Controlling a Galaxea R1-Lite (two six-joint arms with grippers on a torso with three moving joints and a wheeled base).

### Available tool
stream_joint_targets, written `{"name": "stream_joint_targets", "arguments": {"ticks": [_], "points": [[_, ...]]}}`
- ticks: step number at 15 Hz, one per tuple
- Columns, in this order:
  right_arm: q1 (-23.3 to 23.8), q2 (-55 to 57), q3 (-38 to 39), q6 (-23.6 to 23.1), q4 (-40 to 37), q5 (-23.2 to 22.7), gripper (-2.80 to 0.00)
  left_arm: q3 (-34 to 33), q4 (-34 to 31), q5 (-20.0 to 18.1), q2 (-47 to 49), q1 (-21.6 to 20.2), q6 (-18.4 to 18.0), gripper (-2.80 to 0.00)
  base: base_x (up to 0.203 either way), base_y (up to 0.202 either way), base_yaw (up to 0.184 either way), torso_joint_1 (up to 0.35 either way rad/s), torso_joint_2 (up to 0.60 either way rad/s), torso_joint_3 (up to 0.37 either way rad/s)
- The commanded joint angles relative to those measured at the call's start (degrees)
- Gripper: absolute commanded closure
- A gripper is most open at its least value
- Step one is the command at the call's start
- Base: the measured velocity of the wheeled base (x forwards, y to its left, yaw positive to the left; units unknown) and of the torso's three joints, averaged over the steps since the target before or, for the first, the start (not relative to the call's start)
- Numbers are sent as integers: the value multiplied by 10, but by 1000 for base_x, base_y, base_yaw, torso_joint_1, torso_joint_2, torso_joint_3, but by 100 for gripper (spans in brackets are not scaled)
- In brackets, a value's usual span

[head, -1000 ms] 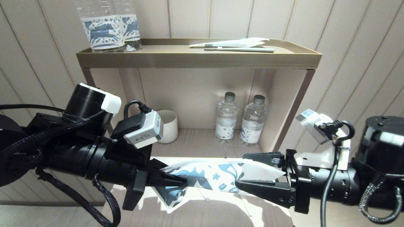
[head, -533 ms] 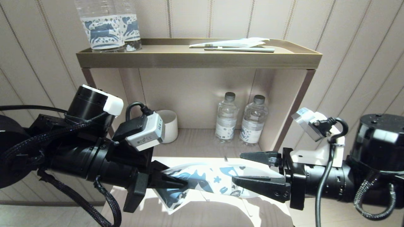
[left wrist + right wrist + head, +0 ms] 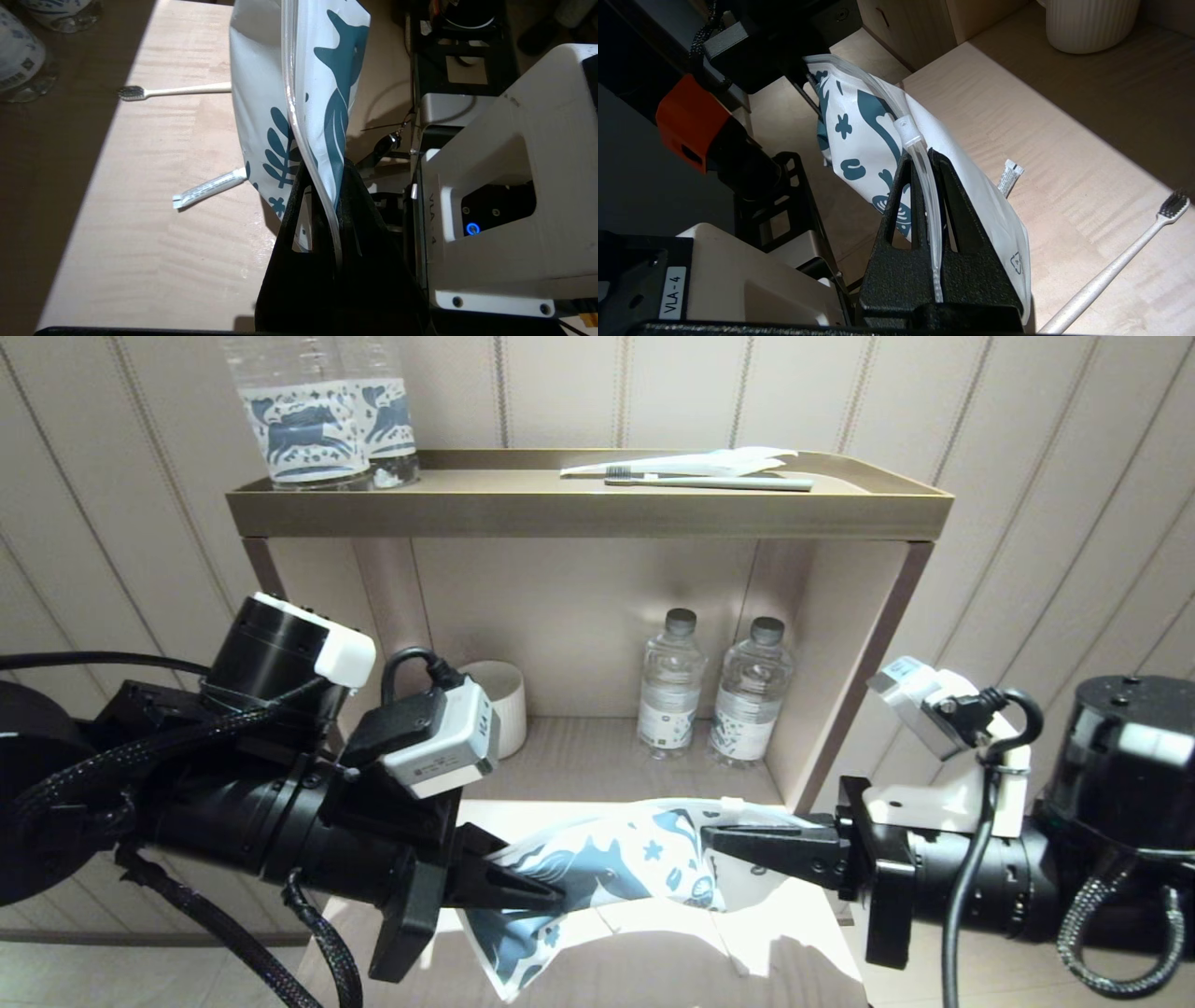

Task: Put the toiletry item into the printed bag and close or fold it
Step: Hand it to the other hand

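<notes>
Above the worktop (image 3: 653,952), strung level between left hand (image 3: 551,896) and right hand (image 3: 719,845), each clamped on one end of the printed bag (image 3: 616,873), with toothbrush (image 3: 1115,268) and sachet (image 3: 208,189) lying below, outside it.

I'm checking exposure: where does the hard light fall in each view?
Head view: bright patch under the printed bag. Left wrist view: lit band across the counter, dark beside it. Right wrist view: toothbrush lit, cup in shade.

Light wood counter (image 3: 140,261), toothbrush (image 3: 173,90), small sachet (image 3: 208,188), ribbed cup (image 3: 1090,21)
</notes>
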State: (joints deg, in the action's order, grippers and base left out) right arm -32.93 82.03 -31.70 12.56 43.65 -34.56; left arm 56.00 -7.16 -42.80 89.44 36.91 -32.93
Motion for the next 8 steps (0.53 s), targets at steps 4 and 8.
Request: {"name": "stream_joint_targets", "arguments": {"ticks": [4, 8], "points": [[0, -1, 1, 0, 3, -2, 0, -1, 0, -2, 5, 23, -3, 0, 0, 0, 0, 0, 0, 0], [0, -1, 2, -2, 3, -3, 0, -3, 2, 2, 11, 23, -3, 0, 0, 0, 0, 0, 0, 0]]}}
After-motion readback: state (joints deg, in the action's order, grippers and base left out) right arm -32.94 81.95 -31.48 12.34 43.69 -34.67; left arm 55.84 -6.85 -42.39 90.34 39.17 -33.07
